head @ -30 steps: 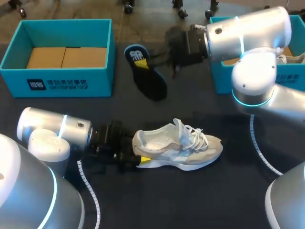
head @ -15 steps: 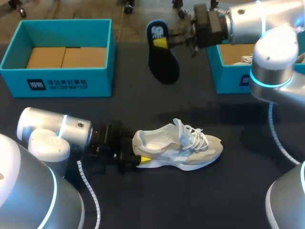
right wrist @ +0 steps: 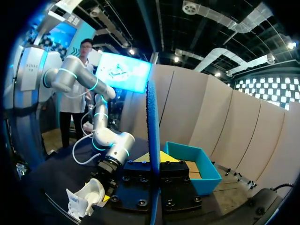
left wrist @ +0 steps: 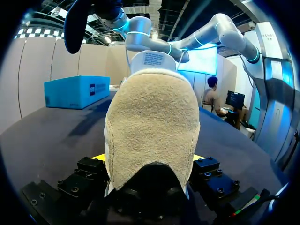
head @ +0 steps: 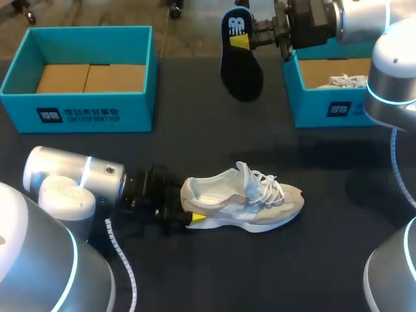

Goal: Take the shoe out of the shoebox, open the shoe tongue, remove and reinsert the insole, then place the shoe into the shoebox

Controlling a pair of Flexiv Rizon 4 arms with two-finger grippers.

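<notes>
A beige sneaker (head: 247, 198) stands upright on the dark table, toe to the right, laces loose. My left gripper (head: 175, 211) is at its heel; in the left wrist view the suede heel (left wrist: 152, 126) fills the gap between the two wide-set fingers, which press it from both sides. The black insole (head: 239, 55) hangs in the air at the back of the table, toe down. My right gripper (head: 260, 32) is shut on its heel end. From the right wrist, the insole (right wrist: 152, 122) stands edge-on between the fingers, and the sneaker (right wrist: 86, 197) lies far below.
A teal shoebox (head: 84, 110) with a cardboard insert stands at the back left. A second teal shoebox (head: 325, 107) at the back right holds another pale shoe (head: 344, 81). Dark table stretches between the boxes and around the sneaker.
My right arm has carried the insole up and to the right. The left arm and the sneaker have stayed put.
</notes>
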